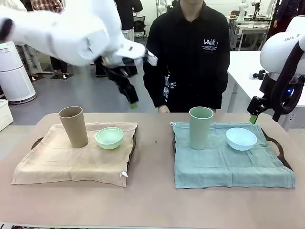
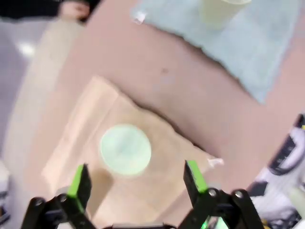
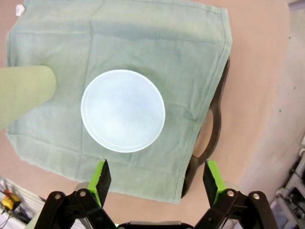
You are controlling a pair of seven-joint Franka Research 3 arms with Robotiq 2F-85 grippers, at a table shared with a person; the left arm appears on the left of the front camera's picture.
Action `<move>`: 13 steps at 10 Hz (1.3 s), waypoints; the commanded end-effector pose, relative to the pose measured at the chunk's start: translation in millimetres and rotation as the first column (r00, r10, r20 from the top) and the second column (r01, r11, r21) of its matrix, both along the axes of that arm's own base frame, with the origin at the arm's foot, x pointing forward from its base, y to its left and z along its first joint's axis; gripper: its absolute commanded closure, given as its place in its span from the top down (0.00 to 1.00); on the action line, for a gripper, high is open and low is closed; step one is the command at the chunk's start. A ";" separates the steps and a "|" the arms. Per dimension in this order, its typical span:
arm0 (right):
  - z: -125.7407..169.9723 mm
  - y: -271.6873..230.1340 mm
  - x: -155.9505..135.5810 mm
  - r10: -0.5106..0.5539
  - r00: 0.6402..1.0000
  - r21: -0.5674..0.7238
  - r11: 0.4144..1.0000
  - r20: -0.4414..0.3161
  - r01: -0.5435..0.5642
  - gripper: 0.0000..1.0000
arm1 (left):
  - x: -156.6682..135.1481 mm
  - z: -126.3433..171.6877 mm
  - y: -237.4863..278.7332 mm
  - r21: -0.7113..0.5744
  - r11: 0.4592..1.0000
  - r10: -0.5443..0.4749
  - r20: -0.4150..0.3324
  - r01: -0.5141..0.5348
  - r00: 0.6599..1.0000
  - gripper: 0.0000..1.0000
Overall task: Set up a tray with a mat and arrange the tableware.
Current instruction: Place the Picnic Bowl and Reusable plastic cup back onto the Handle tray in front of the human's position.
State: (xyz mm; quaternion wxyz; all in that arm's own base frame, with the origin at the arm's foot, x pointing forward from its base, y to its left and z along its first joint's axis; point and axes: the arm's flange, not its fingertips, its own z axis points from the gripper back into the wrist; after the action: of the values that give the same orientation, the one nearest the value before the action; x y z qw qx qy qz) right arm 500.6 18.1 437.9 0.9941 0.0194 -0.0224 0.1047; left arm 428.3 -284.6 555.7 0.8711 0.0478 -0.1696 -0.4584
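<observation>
Although both trays already carry their mats and tableware, neither arm is touching anything. On the robot's left, a tan mat (image 1: 76, 155) drapes over a dark tray whose handle (image 1: 36, 142) peeks out at the edge; the tan cup (image 1: 74, 126) stands upright on it with the mint green bowl (image 1: 109, 137) just beside it. On the right, a teal mat (image 1: 228, 160) covers a second tray (image 1: 279, 150), bearing the pale green cup (image 1: 200, 127) upright and the light blue bowl (image 1: 241, 138) near it. Each setting pairs a cup with a bowl in the same order, cup to the left, which looks like a deliberate repeated layout.

The left gripper (image 1: 126, 88) hangs high above the far edge of the table, fingers spread wide and empty; its wrist view looks down on the mint green bowl (image 2: 126, 149) between the parted green pads (image 2: 78, 181). The right gripper (image 1: 255, 109) hovers off the table's right side, likewise spread and empty, its wrist camera centred over the light blue bowl (image 3: 123, 110) and the tray handle (image 3: 209, 138).

A person (image 1: 190, 52) in a black shirt stands at the far side. Judging by the layout, the arrangement seems essentially complete.
</observation>
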 end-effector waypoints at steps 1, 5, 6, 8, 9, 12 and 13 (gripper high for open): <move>-0.2 -3.0 -0.1 0.004 1.000 0.003 1.000 0.000 -0.004 1.00 | -46.1 36.4 20.6 0.029 0.984 0.175 0.020 -0.175 0.984 1.00; -0.2 -3.0 -0.1 0.004 1.000 0.003 1.000 0.000 -0.004 1.00 | -48.5 55.0 33.2 0.022 0.977 0.210 0.013 -0.210 0.978 1.00; -0.2 -3.0 -0.1 0.004 1.000 0.003 1.000 0.000 -0.004 1.00 | -48.5 55.0 33.2 0.022 0.977 0.210 0.013 -0.210 0.978 1.00; -0.2 -3.0 -0.1 0.004 1.000 0.003 1.000 0.000 -0.004 1.00 | -48.5 55.0 33.2 0.022 0.977 0.210 0.013 -0.210 0.978 1.00; -0.2 -3.0 -0.1 0.004 1.000 0.003 1.000 0.000 -0.004 1.00 | -48.5 55.0 33.2 0.022 0.977 0.210 0.013 -0.210 0.978 1.00; -0.2 -3.0 -0.1 0.004 1.000 0.003 1.000 0.000 -0.004 1.00 | -48.5 55.0 33.2 0.022 0.977 0.210 0.013 -0.210 0.978 1.00; -0.2 -3.0 -0.1 0.004 1.000 0.003 1.000 0.000 -0.004 1.00 | -48.5 55.0 33.2 0.022 0.977 0.210 0.013 -0.210 0.978 1.00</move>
State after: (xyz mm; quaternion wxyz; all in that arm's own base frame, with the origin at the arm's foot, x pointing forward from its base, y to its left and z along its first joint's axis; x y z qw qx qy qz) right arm 500.6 16.1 438.3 0.9942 0.0195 -0.0228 0.1037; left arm 381.0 -254.4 608.2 0.9156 0.0836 -0.1637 -0.3577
